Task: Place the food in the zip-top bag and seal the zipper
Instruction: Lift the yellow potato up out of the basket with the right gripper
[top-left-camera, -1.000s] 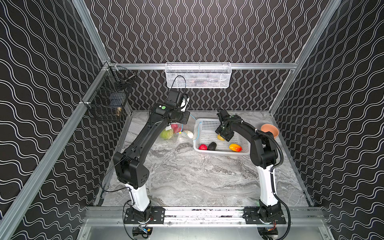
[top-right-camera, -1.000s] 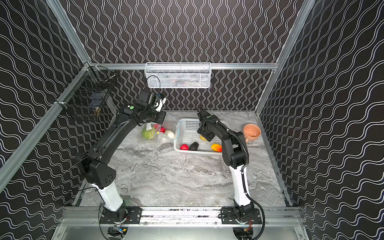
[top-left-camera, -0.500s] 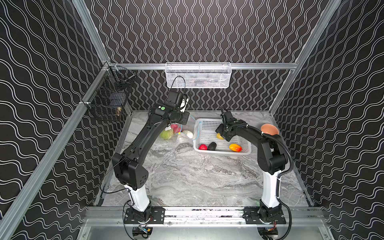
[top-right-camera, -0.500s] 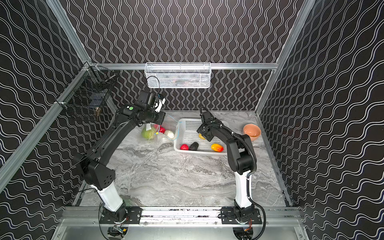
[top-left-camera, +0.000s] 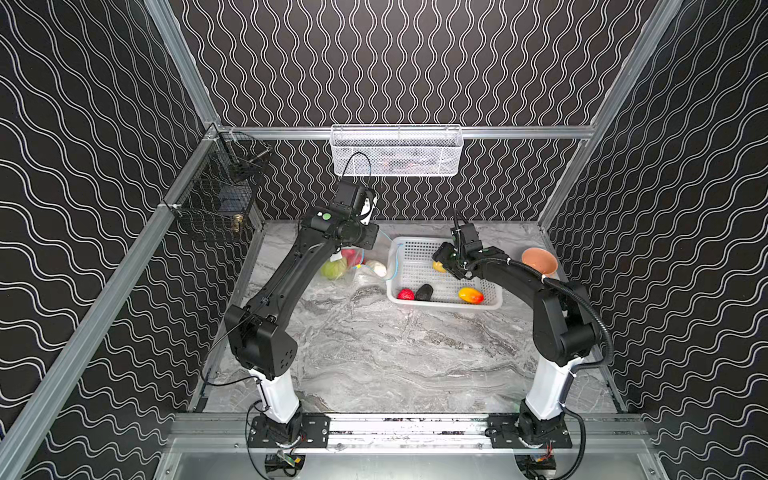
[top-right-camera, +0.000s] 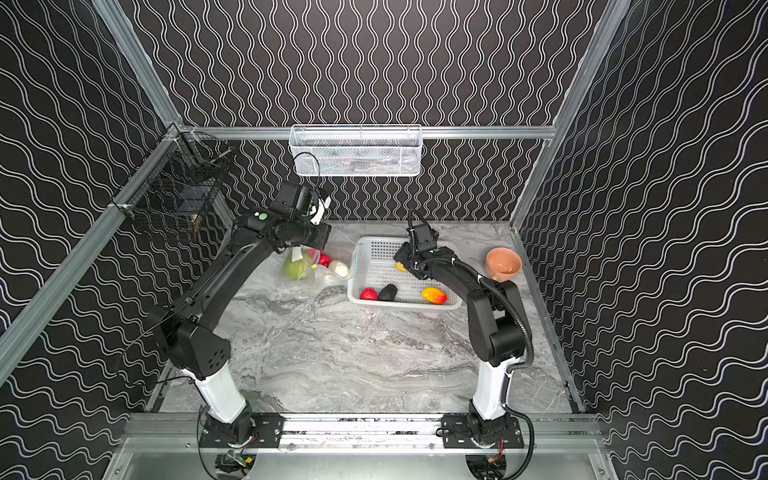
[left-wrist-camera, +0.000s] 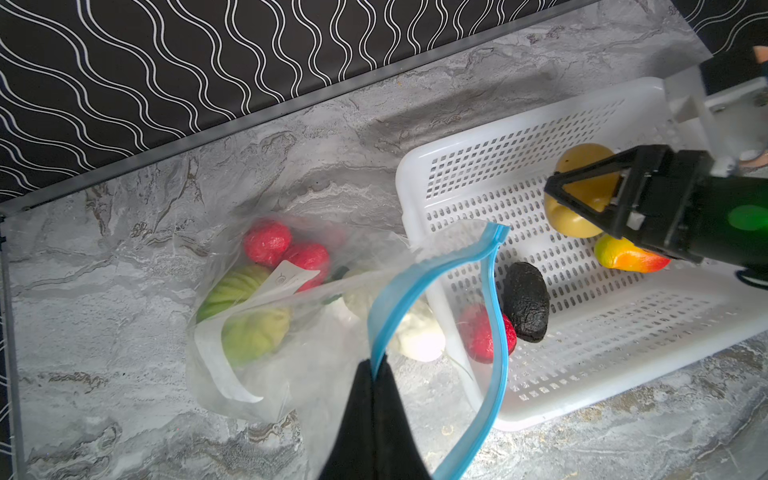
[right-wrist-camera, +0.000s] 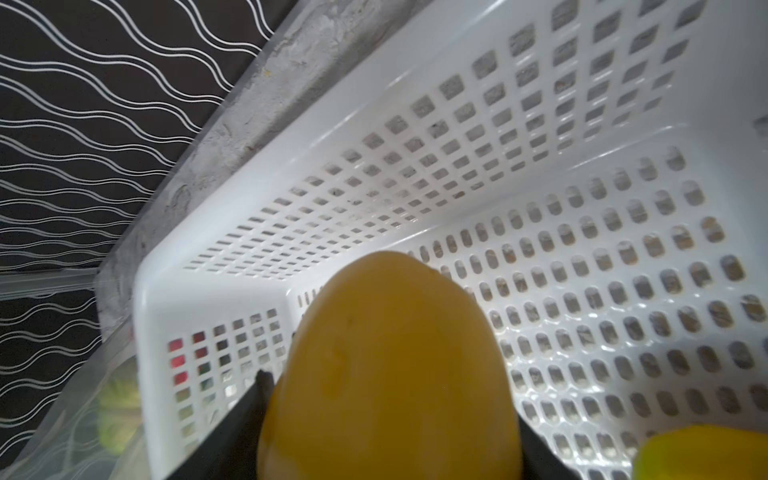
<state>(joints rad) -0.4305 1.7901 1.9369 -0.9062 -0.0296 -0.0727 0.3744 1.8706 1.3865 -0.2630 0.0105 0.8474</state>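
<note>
So the marble table (top-left-camera: 374, 353) has the white basket (top-left-camera: 486, 305) toward the back. The zip-top bag (left-wrist-camera: 291, 374) is slumped just beside it, with the green melon (left-wrist-camera: 245, 316), two strawberries (left-wrist-camera: 268, 243) and the white radish (left-wrist-camera: 415, 336) already inside. The right gripper (right-wrist-camera: 386, 436) is clamped around the potato (left-wrist-camera: 586, 158) in the basket, where the mango (left-wrist-camera: 627, 257), avocado (left-wrist-camera: 525, 303) and another strawberry (left-wrist-camera: 482, 336) lie too. The left gripper (left-wrist-camera: 376, 374) is pinched tight on the blue zipper (left-wrist-camera: 415, 278), bag mouth gaping open.
</note>
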